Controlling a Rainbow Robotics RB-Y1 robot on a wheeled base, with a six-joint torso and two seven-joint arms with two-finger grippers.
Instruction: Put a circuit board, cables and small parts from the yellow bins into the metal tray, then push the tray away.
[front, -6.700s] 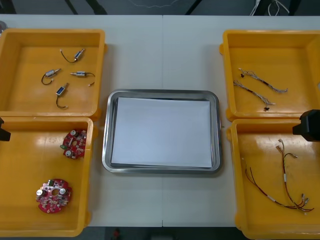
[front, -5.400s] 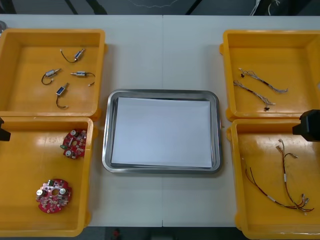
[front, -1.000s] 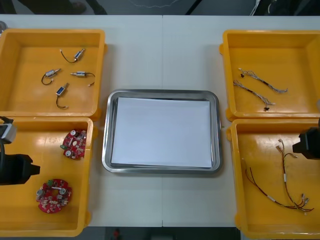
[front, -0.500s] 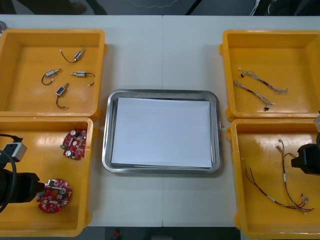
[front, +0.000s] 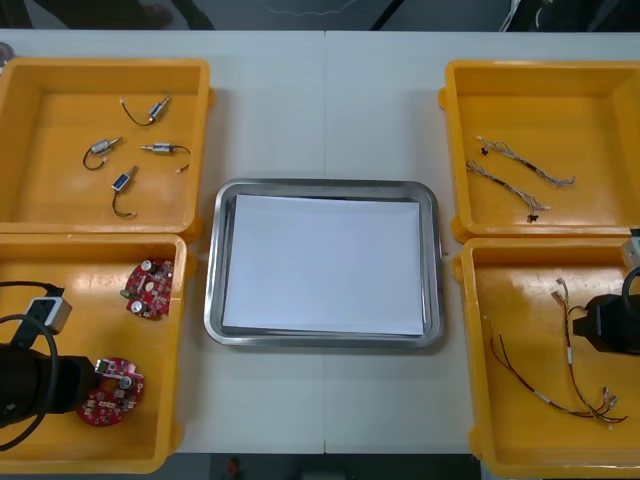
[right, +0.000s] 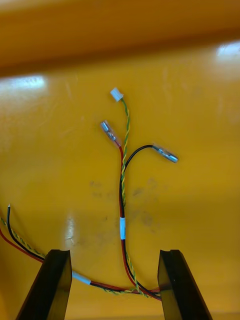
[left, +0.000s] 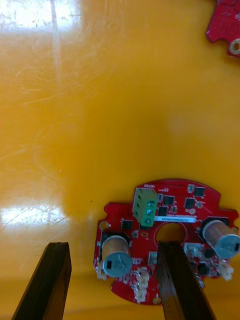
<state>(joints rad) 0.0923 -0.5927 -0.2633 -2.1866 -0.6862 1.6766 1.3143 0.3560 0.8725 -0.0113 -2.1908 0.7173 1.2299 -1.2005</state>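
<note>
Two round red circuit boards lie in the near left yellow bin (front: 30, 255): one nearer the tray (front: 150, 288), one at the front (front: 112, 388). My left gripper (front: 92, 380) hovers at the front board's left edge. In the left wrist view it is open (left: 112, 246) over that board (left: 165, 235), with one finger (left: 180, 280) across the board's middle. My right gripper (front: 598, 326) is over the near right bin, open (right: 114, 252) above a red and yellow cable (right: 122, 220) that runs between its fingers. The metal tray (front: 212, 260) in the middle is white inside.
The far left bin (front: 30, 75) holds several small metal parts (front: 125, 180). Thin cables (front: 515, 170) lie in the far right bin (front: 470, 75). Red and yellow cables (front: 560, 385) spread across the near right bin (front: 478, 400). Bare table surrounds the tray.
My left arm has come in from the left edge and moved right and nearer, onto the front circuit board. My right arm has slid toward the near side over the cables.
</note>
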